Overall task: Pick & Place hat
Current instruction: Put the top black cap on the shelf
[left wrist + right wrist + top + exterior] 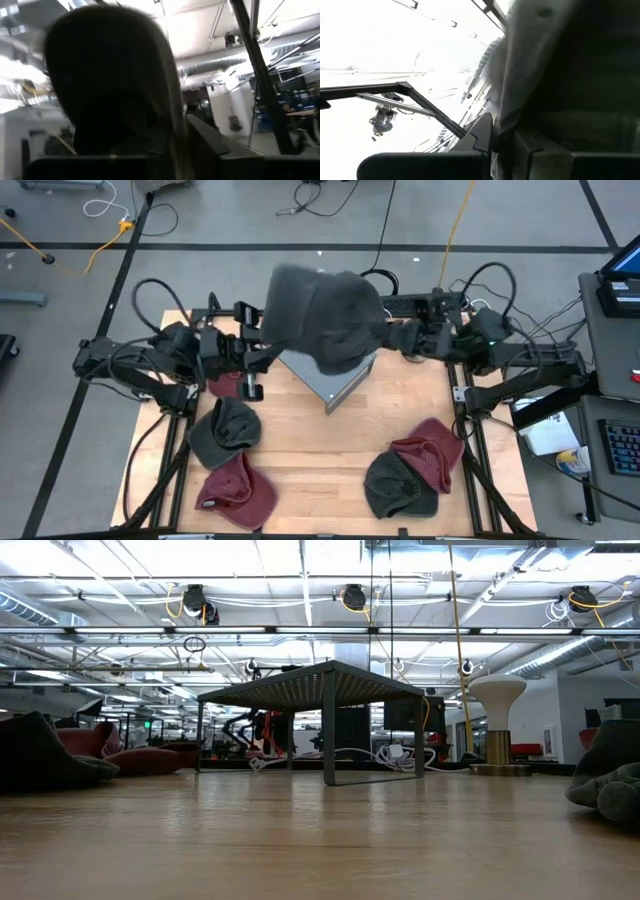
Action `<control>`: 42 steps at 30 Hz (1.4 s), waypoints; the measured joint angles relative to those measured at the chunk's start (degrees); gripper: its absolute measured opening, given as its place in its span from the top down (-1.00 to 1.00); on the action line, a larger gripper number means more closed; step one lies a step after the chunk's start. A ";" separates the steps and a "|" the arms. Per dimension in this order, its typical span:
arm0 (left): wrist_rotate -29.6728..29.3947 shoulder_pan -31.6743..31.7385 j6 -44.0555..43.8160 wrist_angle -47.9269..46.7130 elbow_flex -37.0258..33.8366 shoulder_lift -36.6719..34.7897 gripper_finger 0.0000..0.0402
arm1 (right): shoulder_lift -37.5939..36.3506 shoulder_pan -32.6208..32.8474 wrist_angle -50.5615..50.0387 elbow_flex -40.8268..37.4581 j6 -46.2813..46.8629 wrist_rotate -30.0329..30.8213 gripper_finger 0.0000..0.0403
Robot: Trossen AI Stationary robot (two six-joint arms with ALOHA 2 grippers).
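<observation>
A dark grey hat hangs in the air over a grey metal stand in the middle of the table, stretched between my two grippers. My left gripper is at the hat's left edge, and the hat fills about the left half of its wrist view. At the hat's right edge is my right gripper, with the cloth close before its camera. The right one is shut on the hat, and the left one is opening. The low view shows the stand with nothing on its top, and neither gripper. My left gripper has the hat's left edge between its two fingers, coming from the table's left and slanting upward. The hat is lifted clear of the stand. My right gripper pinches the hat's right edge between its two fingers, coming from the table's right and slanting upward. The hat hangs between the two grippers, above the stand.
More hats lie on the wooden table: a red one under the left arm, a dark grey one and a red one at the near left, and a dark grey one beside a red one at the near right.
</observation>
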 joint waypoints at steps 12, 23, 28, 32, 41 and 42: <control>1.17 -0.02 -7.45 -17.55 0.00 -0.03 0.23 | -4.98 -0.57 1.19 0.00 -1.82 1.91 0.90; 6.45 -0.99 -13.22 -23.98 0.02 -1.14 0.22 | -7.65 -1.28 1.46 0.00 -9.29 4.84 0.90; 6.33 -1.55 -13.38 -22.63 0.01 -1.14 0.22 | -5.64 -1.28 1.85 0.00 -13.51 8.42 0.90; 6.28 -1.92 -14.53 -19.83 0.00 -1.41 0.22 | -2.98 -1.29 4.56 0.00 -18.01 9.25 0.90; 0.85 -2.14 -7.47 -19.62 0.00 -7.43 0.22 | 5.36 -5.07 14.17 0.00 -19.80 9.07 0.90; -0.08 -2.14 -7.17 -19.80 0.00 -8.18 0.22 | 6.17 -5.57 14.94 0.00 -19.80 9.07 0.90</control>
